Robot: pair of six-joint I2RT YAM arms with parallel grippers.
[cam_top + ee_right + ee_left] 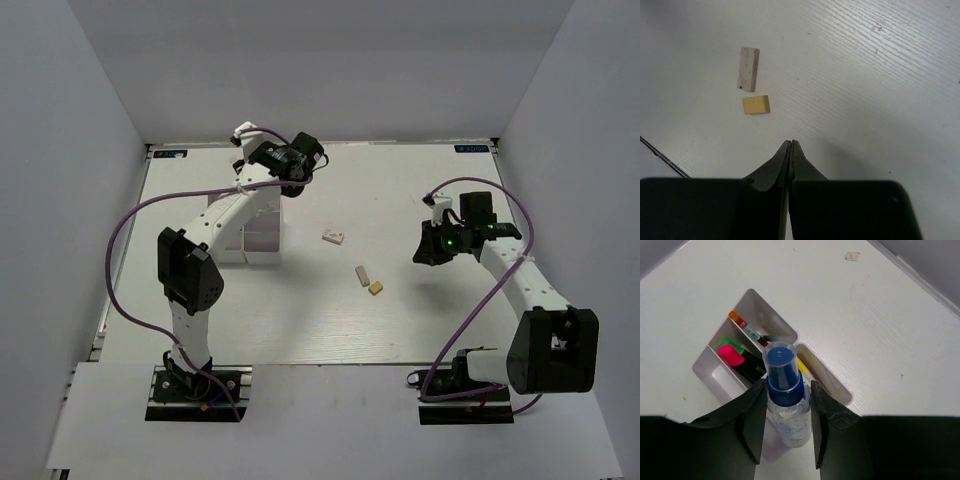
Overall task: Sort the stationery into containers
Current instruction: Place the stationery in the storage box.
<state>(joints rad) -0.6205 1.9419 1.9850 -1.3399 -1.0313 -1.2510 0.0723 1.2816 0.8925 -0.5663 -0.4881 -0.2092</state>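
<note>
I've got the left gripper [788, 422] closed on the clear, blue-capped glue bottle [786, 385], above the translucent white box [707, 371]. Pink- and green-capped highlighters [731, 354] and a pen [747, 331] already sit in its compartments. My right gripper [791, 150] is pressed fully together, holding nothing. 3 erasers lie loose mid-table: a speckled white slab [749, 68], a tan block [756, 105] and a white piece [334, 237].
</note>
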